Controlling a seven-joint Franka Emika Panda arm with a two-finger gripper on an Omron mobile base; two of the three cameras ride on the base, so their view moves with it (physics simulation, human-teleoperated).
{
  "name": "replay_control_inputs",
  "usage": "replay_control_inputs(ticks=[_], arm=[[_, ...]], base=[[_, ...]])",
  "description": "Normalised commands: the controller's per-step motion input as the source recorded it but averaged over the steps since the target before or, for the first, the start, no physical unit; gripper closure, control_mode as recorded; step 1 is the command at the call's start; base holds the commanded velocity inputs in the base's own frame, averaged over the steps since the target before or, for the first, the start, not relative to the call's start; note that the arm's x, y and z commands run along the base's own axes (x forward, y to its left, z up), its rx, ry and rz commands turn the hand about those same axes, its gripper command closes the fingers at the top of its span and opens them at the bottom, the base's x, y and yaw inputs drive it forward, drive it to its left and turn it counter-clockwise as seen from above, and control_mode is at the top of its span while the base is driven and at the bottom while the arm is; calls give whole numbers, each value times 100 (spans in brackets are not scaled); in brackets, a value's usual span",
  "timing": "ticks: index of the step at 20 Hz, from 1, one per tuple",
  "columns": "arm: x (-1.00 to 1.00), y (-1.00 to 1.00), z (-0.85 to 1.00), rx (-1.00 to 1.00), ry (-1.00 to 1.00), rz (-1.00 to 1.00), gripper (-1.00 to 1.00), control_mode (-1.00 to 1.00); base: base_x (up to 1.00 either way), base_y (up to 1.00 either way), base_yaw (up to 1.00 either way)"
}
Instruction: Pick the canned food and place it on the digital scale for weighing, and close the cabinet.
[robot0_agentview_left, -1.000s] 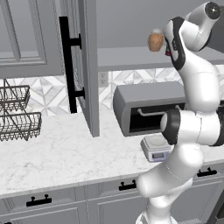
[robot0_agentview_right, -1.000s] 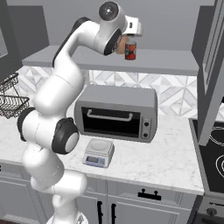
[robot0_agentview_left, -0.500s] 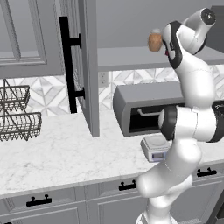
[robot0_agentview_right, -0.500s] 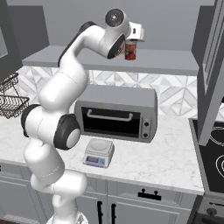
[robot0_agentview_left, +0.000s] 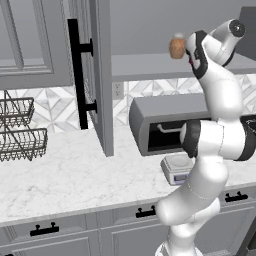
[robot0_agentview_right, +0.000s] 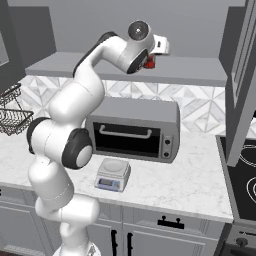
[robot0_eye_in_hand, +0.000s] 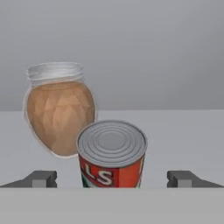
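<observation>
The gripper (robot0_eye_in_hand: 112, 179) stands wide open, its two dark fingertips well apart either side of the canned food (robot0_eye_in_hand: 112, 154), not touching it. The can, a short cylinder with a ridged silvery lid and glossy red label, stands upright, long axis vertical, on the smooth grey cabinet (robot0_agentview_left: 165, 65) shelf. Behind and left sits a rounded brown jar (robot0_eye_in_hand: 59, 109). Far below, the square pale digital scale (robot0_agentview_right: 113, 174) rests on marbled counter (robot0_agentview_right: 185, 175).

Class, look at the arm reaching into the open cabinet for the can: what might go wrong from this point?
1. The brown jar stands close behind and beside the canned food; a push forward may knock it.
2. The open gripper straddles the can low; a poor grip might tip it off the shelf.
3. The digital scale sits near the toaster oven, so placing is tight.
</observation>
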Motion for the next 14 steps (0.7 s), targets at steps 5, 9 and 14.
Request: replay_control_inputs(ticks=[5, 9, 14], arm=[[29, 0, -20, 0, 0, 0, -100, -100], [29, 0, -27, 0, 0, 0, 100, -100], [19, -1, -10, 0, 0, 0, 100, -100]], base=[[0, 0, 0], [0, 0, 0], [0, 0, 0]])
